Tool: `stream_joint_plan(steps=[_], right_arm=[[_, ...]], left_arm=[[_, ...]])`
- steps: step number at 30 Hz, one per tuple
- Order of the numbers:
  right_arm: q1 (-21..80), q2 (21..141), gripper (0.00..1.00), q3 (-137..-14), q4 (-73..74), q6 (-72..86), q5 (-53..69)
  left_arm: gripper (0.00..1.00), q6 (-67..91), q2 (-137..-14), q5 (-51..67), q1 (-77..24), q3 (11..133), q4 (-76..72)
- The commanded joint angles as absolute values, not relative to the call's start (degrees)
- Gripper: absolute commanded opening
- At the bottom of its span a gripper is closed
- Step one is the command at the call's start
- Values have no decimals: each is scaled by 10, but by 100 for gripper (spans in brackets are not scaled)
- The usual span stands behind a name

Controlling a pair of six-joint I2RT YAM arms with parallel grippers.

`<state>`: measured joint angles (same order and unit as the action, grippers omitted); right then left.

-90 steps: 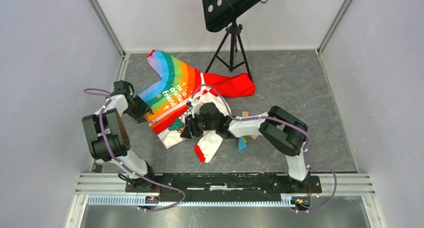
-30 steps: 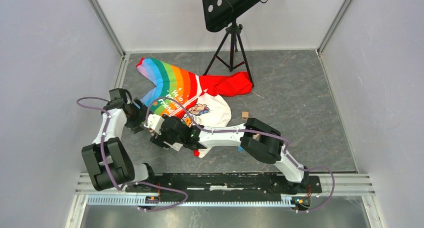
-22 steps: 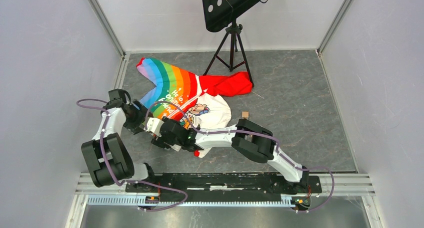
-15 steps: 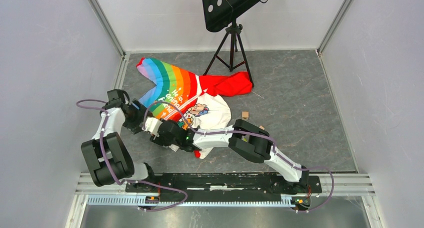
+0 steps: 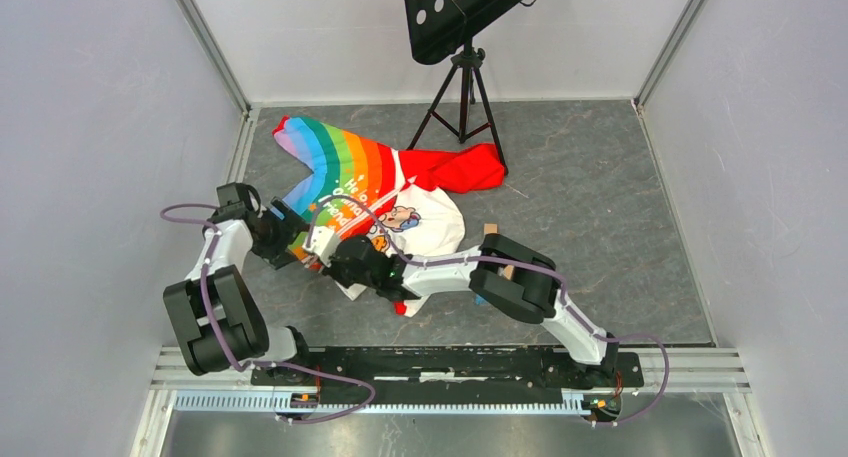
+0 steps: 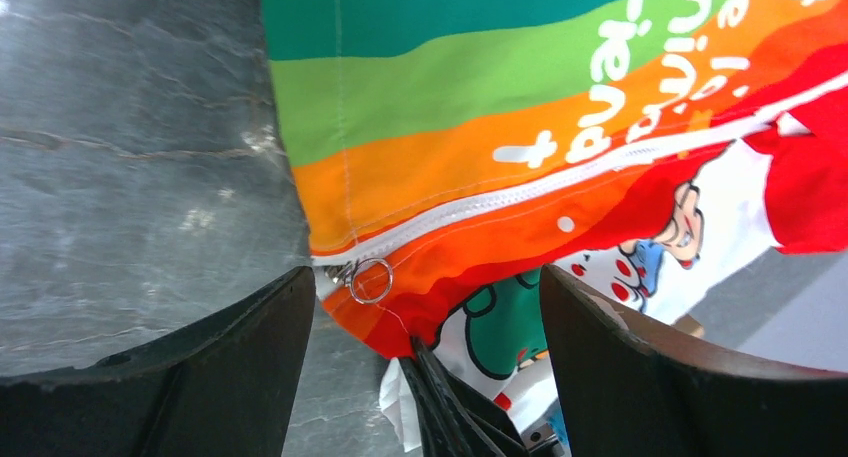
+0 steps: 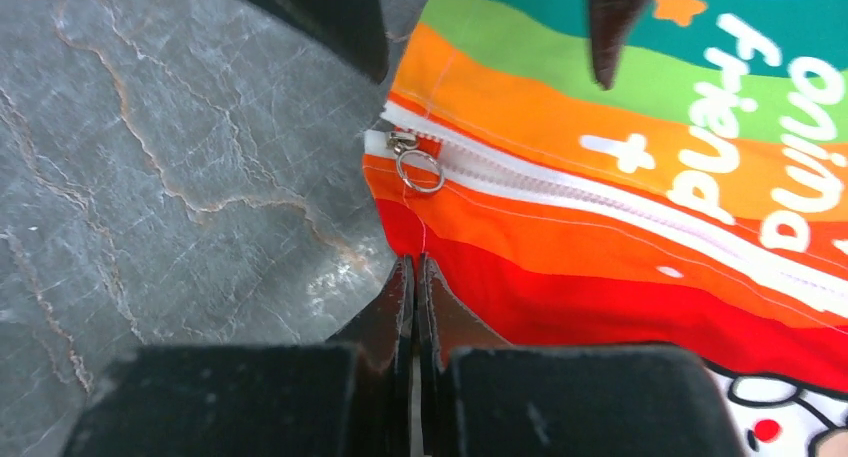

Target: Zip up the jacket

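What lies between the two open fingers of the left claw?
In the left wrist view, the jacket hem corner with the zipper's ring pull lies there, and below it the shut tips of the right claw.

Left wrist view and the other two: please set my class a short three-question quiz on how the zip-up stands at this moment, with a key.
1. True or false: the left pincer is shut on the zipper ring.
2. Multiple choice: the zipper ring lies A) at the very edge of the jacket; B) halfway up the front; C) on the red sleeve.
3. Fill in: the right pincer has its fingers ____ at the jacket's red stripe.
Key: 1 false, it is open and the ring is ungripped; 2 A; 3 shut.
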<state>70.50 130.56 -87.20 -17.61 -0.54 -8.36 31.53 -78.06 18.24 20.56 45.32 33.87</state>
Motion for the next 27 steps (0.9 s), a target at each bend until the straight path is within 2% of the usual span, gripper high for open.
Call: stream_joint_plan(steps=[1,6,14,16,19,22,25,27], right_arm=[[677,1225,0,-794,-336,49,-40],[659,1196,0,-670,-523,80,-7],[652,1197,0,-621,-590,87,16],[651,1196,0,-614,-596,90,21],[652,1195,0,-611,-597,89,28],[652,1194,0,-608,-599,89,29],[651,1194,0,-608,-599,87,26],[651,1194,0,-608,-600,88,26]], left_arm=[[88,379,-762,271,209,435,304],[89,424,-720,293,211,400,306],[89,423,-673,278,214,420,367],[83,421,-664,273,214,417,373],[65,430,-648,284,214,410,374],[52,445,-632,292,214,401,374],[51,458,-618,293,214,386,375],[60,463,-615,286,214,379,382]])
